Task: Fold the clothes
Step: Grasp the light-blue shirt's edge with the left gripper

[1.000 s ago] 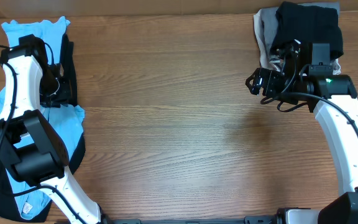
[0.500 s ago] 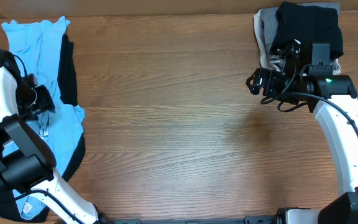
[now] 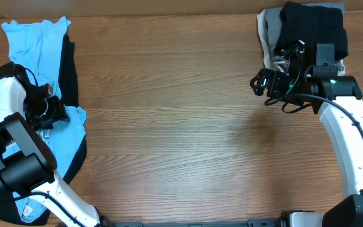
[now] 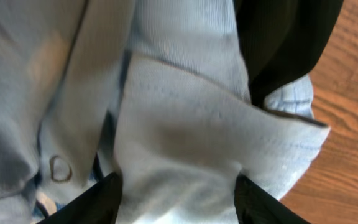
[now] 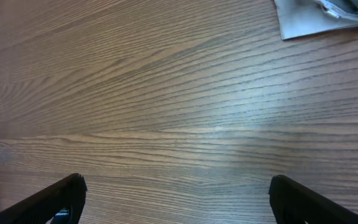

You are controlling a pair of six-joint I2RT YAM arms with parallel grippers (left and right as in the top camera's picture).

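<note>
L end effector [image 4: 178, 188] spread, prob. over tee [image 4: 185, 118].

Table [image 3: 181, 132]: brown wood, grain running left to right
Left edge: crumpled light blue T-shirt [image 3: 35, 39], lying partly over a black top [image 3: 71, 79]
Far right corner: black folded garment [image 3: 317, 25] stacked on grey cloth [image 3: 268, 34]
</note>
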